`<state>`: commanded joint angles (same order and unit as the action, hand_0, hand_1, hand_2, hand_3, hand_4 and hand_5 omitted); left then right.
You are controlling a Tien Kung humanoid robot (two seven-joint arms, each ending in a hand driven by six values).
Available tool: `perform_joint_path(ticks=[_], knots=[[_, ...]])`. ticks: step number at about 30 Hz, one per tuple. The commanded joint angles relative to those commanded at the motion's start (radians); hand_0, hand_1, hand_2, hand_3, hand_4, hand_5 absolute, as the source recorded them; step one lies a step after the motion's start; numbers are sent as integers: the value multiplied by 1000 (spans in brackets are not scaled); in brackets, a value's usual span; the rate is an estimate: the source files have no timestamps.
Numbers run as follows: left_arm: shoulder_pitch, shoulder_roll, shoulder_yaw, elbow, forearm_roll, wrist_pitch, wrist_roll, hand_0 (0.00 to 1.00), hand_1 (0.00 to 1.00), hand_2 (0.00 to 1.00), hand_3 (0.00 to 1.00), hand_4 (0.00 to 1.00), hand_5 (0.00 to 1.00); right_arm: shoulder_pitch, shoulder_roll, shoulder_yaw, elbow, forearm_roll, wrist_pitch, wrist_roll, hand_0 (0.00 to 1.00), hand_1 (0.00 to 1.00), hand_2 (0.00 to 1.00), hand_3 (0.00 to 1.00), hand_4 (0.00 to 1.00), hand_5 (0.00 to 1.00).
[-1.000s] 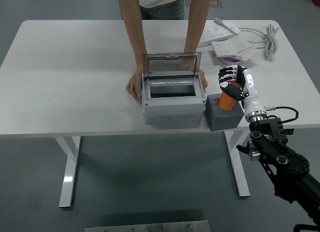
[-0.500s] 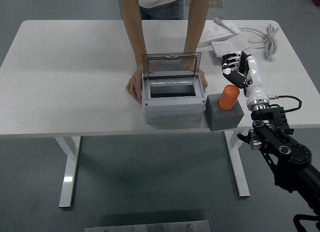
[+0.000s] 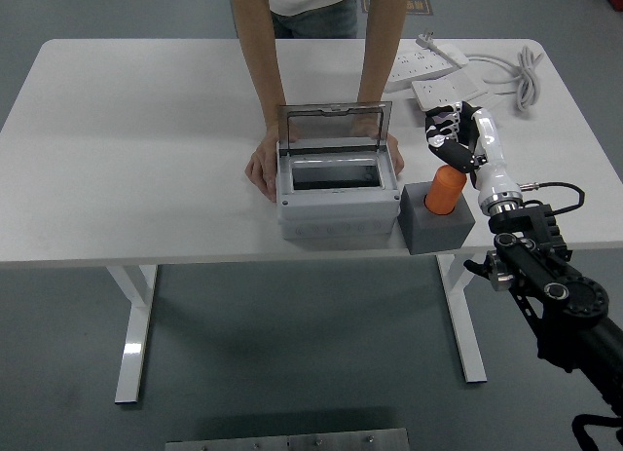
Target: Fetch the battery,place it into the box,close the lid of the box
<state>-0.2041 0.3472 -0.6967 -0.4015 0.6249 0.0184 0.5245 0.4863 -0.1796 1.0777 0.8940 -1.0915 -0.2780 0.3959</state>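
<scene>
An orange cylindrical battery point(image 3: 445, 190) stands upright in a dark grey holder block point(image 3: 437, 226) just right of the grey box point(image 3: 339, 200). The box's clear lid point(image 3: 336, 126) is raised and the inside looks empty. My right hand point(image 3: 448, 139) hovers just above and behind the battery's top, fingers mostly curled and holding nothing. A person at the far side steadies the box, with one hand point(image 3: 260, 173) on its left side and the other point(image 3: 397, 158) on its right. My left arm is out of view.
White power strips point(image 3: 435, 63) and a coiled white cable point(image 3: 527, 73) lie at the table's point(image 3: 146, 149) back right, behind my right hand. The holder block stands close to the table's near edge.
One second ago my right hand was wrapped around the battery. It let go and rose up and back, then shifted slightly left to above the battery. The battery stays in its holder.
</scene>
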Motion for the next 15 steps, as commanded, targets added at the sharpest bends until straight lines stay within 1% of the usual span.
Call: perform_joint_path(ticks=[2,3,8,9,14,15], knots=[[0,0,0,0,0,0,0,818,890,832,823,836,563,-1,-1,2,-1,-2,3,-1,285,426,437,472,625,185],[1,0,0,0,0,0,0,818,890,831,823,836,565,-2,-1,3,-1,-2,4,-1,701,701,681,741,819,285],[2,-1,0,0,-1,0,1,818,890,831,823,836,565,-9,-3,5,-1,-4,6,1,701,701,681,741,819,285],[2,-1,0,0,-1,0,1,820,890,832,824,838,571,-10,-3,4,-1,-4,6,1,860,789,765,820,914,454],[4,-3,1,-1,-3,1,1,820,890,832,824,838,571,-20,-5,3,2,-10,9,-1,860,789,765,820,914,454],[4,-3,1,-1,-3,1,1,822,891,833,824,840,577,-21,-5,3,3,-11,9,-1,902,817,787,837,935,485]])
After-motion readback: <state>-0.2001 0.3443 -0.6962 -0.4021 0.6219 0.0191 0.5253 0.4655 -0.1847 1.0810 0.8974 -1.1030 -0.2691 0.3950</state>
